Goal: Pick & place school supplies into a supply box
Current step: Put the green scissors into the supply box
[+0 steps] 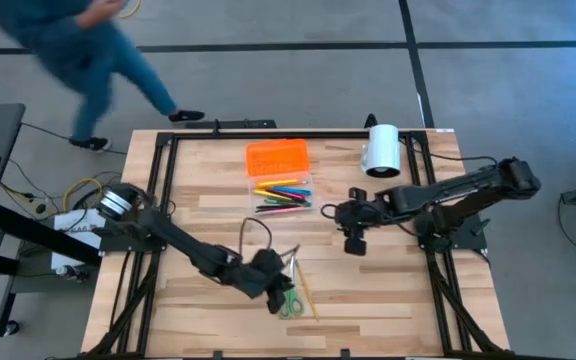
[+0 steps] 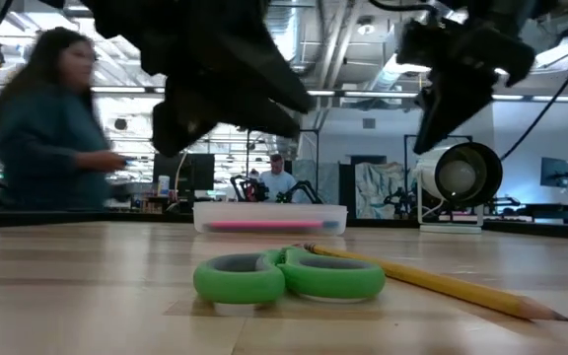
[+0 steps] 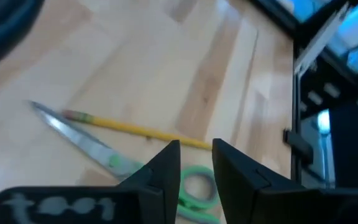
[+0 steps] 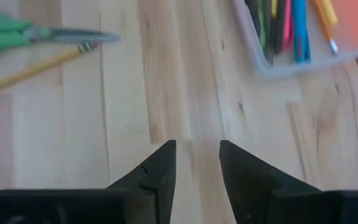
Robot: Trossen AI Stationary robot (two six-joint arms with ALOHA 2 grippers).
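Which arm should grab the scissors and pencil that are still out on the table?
Left. The left gripper, mostly closed, hovers right by the green scissors and yellow pencil. The right gripper, empty, sits farther off, nearer the supply box.

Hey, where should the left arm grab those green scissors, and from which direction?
Probably straight down from above, pinching the narrow neck where the blades meet the handles. The green scissors lie flat on the table, blades closed, so the wide loops give little to clamp. A yellow pencil lies right alongside the blades, so setting the jaws across the neck should miss it. The left gripper is already above the handles, mostly closed.
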